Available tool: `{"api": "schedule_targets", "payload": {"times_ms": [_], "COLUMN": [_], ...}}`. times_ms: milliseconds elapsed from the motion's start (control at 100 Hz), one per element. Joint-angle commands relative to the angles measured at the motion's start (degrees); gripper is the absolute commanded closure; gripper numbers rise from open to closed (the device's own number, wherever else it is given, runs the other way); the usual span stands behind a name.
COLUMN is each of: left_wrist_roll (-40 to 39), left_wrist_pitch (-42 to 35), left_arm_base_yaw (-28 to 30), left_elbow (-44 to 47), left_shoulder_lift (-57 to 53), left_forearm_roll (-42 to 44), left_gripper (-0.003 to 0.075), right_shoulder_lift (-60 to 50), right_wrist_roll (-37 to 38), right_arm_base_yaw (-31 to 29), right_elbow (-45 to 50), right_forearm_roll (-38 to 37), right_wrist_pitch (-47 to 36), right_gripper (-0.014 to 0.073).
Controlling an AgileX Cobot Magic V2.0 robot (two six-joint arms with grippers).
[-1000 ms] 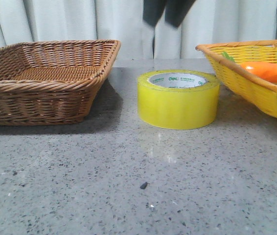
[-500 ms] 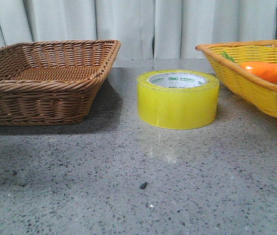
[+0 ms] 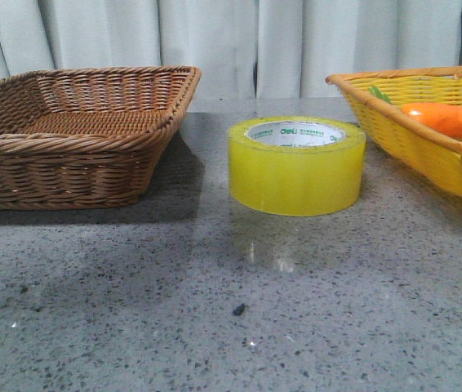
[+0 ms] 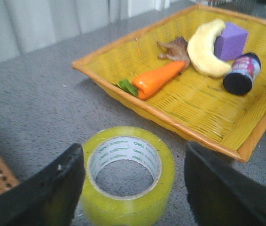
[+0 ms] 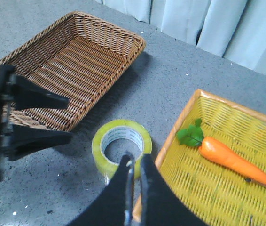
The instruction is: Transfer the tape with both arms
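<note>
Gone from the front view is the dark arm shape that hung high above the tape earlier; the roll itself has not moved. It stands flat on the grey surface, between the brown wicker basket and the yellow basket, near both and touching neither, its open core facing up. In the left wrist view the left gripper is spread wide, one finger on each side of the roll, and I cannot tell if the pads already touch it. In the right wrist view the right gripper is pressed almost together and holds nothing; it hangs above the tape, on the side toward the yellow basket, where the carrot lies. The left arm's fingers also show there, beside the tape on the brown basket side. I judge that the step in hand is the first grasp by the left arm. To do it well, the gripper should go lower until the pads are at the middle of the tape's wall, with the roll centred between them, and close slowly, because the smooth wall may slip or the roll may slide on the surface. The right gripper should stay clear and open only for the handover.
</note>
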Motion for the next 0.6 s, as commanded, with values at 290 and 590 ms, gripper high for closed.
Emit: {"api": "schedule_targets", "payload": {"times_ms": [290, 590], "left_wrist_roll": [5.6, 6.5], "left_wrist_pitch": [13.4, 15.4], "left_arm_base_yaw": [-3.4, -3.5], "left_elbow": [-18.5, -22.2], "left_shoulder_lift": [15.2, 23.6], "left_forearm_roll": [0.3, 0.5], "left_gripper": [0.0282, 0.0282], "right_shoulder_lift": [-7.8, -8.4], "right_wrist_roll": [1.5, 1.5], "right_arm_base_yaw": [-0.1, -0.1], "right_elbow": [8.2, 9.3], "right_forearm_roll": [-1.1, -1.1], "right_wrist_pitch": [-4.0, -4.0], "right_gripper": [0.0666, 0.0666]}}
